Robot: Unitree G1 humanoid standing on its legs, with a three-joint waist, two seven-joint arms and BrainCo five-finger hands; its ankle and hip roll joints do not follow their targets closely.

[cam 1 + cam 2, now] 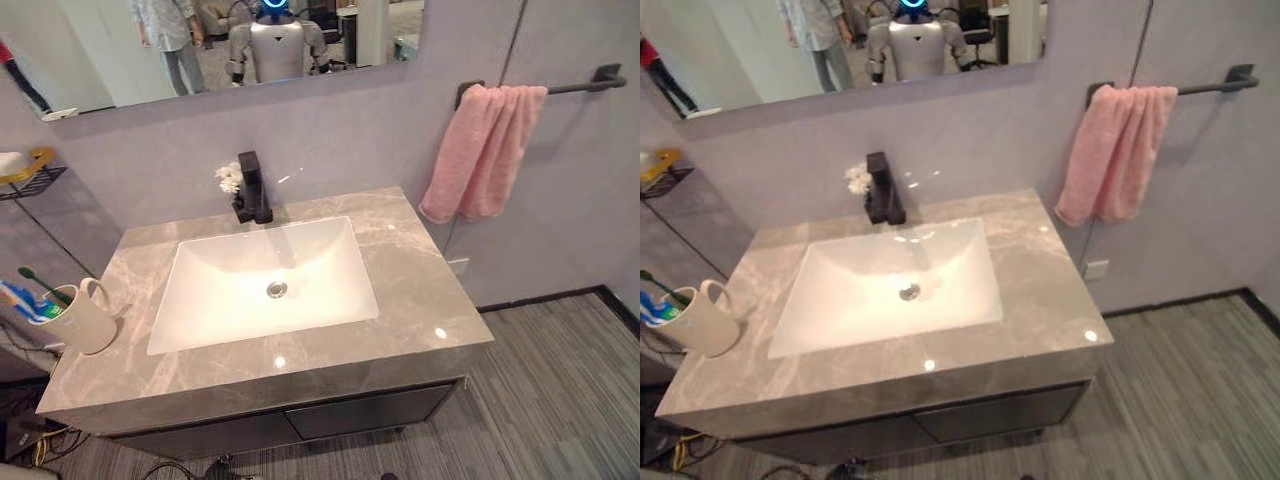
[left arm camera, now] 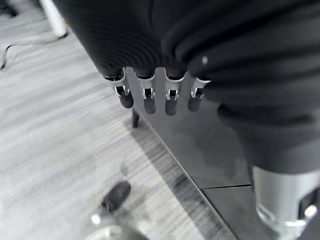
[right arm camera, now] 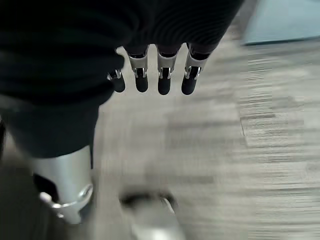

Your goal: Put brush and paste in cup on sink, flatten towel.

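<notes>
Brush-and-paste step looks done: green-handled toothbrush (image 1: 40, 285) and blue toothpaste tube (image 1: 22, 301) already standing in cream handled cup (image 1: 83, 320), near left front corner of grey marble countertop (image 1: 420, 300). Towel step not yet done: pink towel (image 1: 482, 150) bunched and draped over dark wall rail (image 1: 575, 86) at upper right, hanging in folds well apart from the cup.

Judged current step: flatten towel. Next move calls for turning toward the right wall, raising a hand to the rail, spreading the bunched folds along the bar. Risk: pulling cloth off the rail instead of smoothing it.

Left hand (image 2: 150, 92) hanging low over the floor beside the cabinet base, fingers straight and slightly apart, holding nothing. Right hand (image 3: 155, 75) likewise down over the floor, fingers straight, relaxed, empty.

Surface: glossy marble top, white rectangular basin (image 1: 265, 285) sunk in the middle, metal drain (image 1: 276, 289) at centre, black angular faucet (image 1: 253, 190) behind it with small white flowers (image 1: 230, 178) just beside. Dark cabinet drawers (image 1: 300, 420) below.

Room: pale lilac wall, mirror (image 1: 150, 50) above showing a person standing. Gold-rimmed black wire shelf (image 1: 30, 170) on left wall. White wall outlet (image 1: 458, 266) under the towel. Striped grey floor (image 1: 560, 390).
</notes>
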